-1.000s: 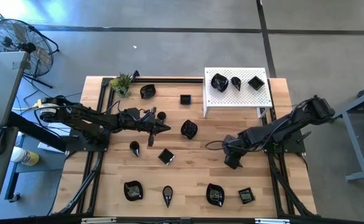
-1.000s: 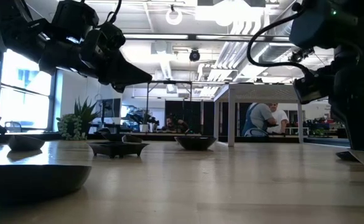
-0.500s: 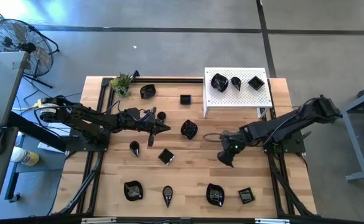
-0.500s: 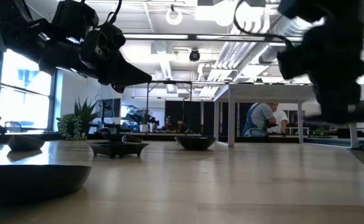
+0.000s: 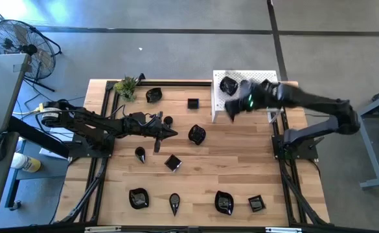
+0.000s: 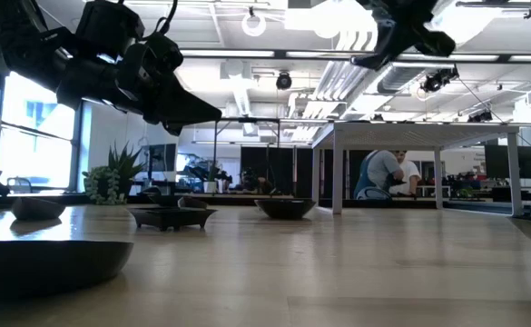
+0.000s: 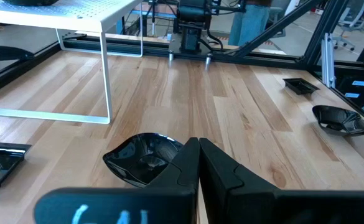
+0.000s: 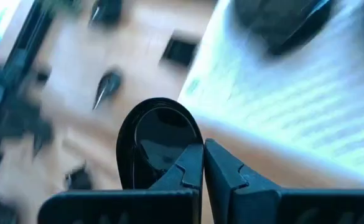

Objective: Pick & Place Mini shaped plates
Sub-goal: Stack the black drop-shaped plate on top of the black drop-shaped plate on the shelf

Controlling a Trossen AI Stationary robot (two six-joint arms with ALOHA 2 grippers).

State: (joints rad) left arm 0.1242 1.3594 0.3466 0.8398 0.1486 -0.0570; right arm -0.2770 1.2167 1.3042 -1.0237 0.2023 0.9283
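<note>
One plate [image 8: 158, 140] gripped, right end effector [image 8: 201, 163]

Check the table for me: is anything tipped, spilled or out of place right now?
Nothing stands out. The black mini plates lie scattered but flat on the wooden table, and three sit on the white perforated platform. The right tool carries a plate by the platform's edge; the left tool hangs mid-table.
</note>
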